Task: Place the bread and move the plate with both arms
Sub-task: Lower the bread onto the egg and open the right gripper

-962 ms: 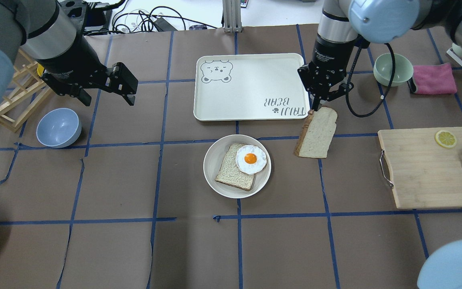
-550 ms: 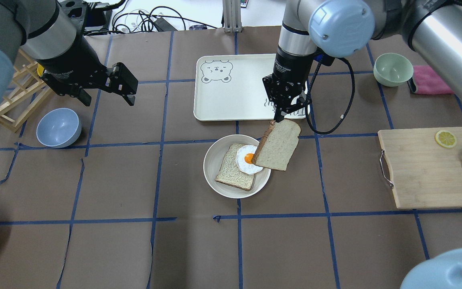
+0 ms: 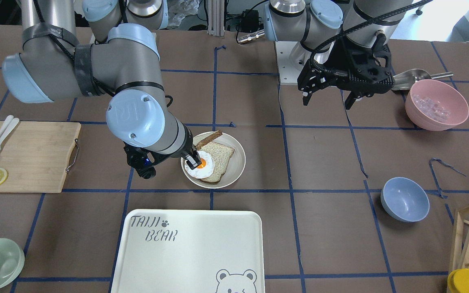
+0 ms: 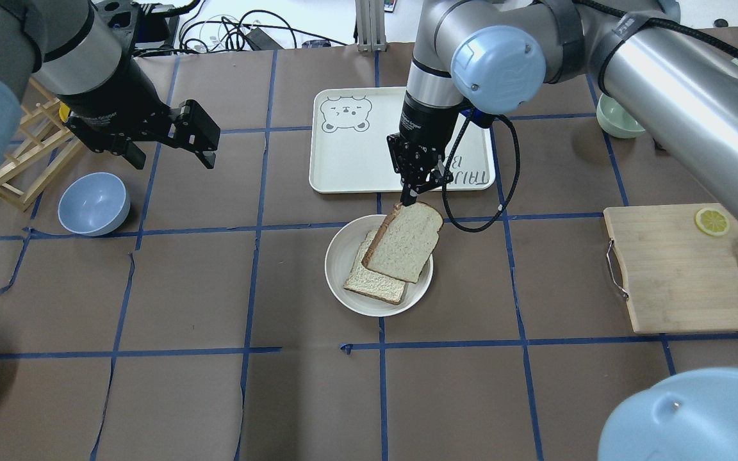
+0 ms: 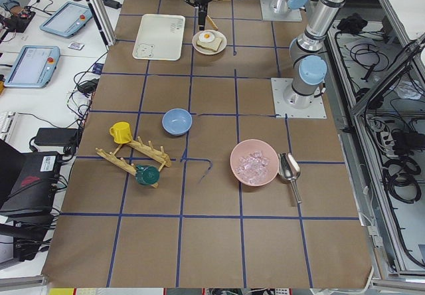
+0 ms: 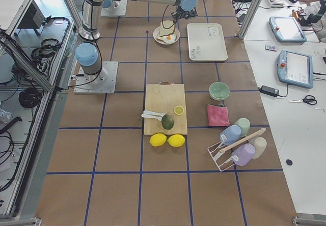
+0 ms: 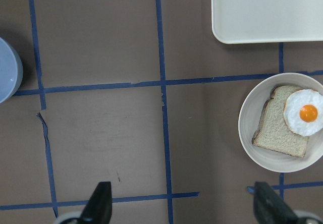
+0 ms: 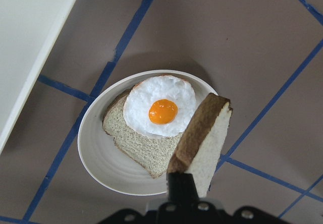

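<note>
The tabletop (image 4: 183, 288) is covered in matt brown paper ruled into squares with blue tape. Over it the right arm (image 4: 664, 83), a silver-grey tube with light blue joint caps, has swung further across since 0.6 s ago, and its wrist now stands near the plate. The left arm (image 4: 74, 57) has not shifted.

The tray (image 4: 356, 153) is a cream rectangle with rounded corners and a bear print, and it lies flat in the same place. The left hand (image 4: 173, 160) hangs over bare paper well apart from the food, its black fingers spread wide with nothing between them.

The plate (image 4: 340, 256) is round, smooth and cream-white with a raised rim, and it sits just in front of the tray. The bread (image 4: 404, 243) is a squarish pale slice with a porous crumb and a dark brown crust. A second ago it hung over bare tabletop to the plate's right, then over the plate's right rim. It now hangs over the plate's middle and hides the egg in the overhead view.

The bread is tilted. Its long axis runs from its gripped top edge on the tray side down toward the robot, with the broad face turned up and toward the robot. Whether its lower end touches anything cannot be told.

The right hand (image 4: 409, 197) pinches that crust edge between closed fingers. Beneath lie a lower slice (image 4: 369, 285) and a glossy fried egg (image 8: 160, 107).
</note>
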`<action>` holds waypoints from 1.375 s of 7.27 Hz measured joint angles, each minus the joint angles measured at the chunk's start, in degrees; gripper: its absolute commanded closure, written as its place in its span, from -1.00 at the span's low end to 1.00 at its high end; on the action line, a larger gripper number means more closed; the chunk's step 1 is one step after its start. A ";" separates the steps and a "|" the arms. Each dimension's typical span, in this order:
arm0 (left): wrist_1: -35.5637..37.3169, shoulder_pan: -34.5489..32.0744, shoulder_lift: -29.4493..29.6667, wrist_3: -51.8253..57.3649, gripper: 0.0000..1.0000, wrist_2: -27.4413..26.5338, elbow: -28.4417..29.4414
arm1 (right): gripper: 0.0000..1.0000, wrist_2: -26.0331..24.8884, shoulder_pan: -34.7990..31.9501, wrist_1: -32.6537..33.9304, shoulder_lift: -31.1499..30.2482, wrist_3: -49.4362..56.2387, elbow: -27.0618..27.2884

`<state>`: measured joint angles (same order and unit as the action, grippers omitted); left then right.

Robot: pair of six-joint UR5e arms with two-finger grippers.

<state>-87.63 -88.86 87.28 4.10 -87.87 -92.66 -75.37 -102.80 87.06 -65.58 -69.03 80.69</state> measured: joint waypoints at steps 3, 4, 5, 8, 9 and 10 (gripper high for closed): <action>0.00 0.00 0.00 0.03 -1.00 -0.01 -0.04 | 1.00 1.71 -0.16 0.65 1.68 -0.42 0.57; 0.00 0.02 0.00 0.03 -1.00 -0.02 -0.01 | 1.00 2.03 -0.17 0.74 2.09 -0.17 0.84; 0.00 0.03 0.00 0.05 -1.00 -0.02 0.01 | 1.00 2.22 -0.17 0.66 2.56 0.05 1.15; 0.00 0.07 0.00 0.12 -1.00 -0.02 0.02 | 1.00 2.22 -0.18 0.88 3.12 0.26 3.03; 0.00 0.06 -0.02 0.14 -1.00 -0.02 0.03 | 1.00 2.32 -0.18 1.86 3.40 0.09 3.33; 0.00 0.06 -0.04 0.16 -1.00 -0.02 0.02 | 1.00 2.86 -0.19 3.92 3.88 -0.06 3.45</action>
<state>-87.63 -88.80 87.24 4.26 -87.89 -92.65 -72.52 -102.99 90.97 -61.70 -69.09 84.14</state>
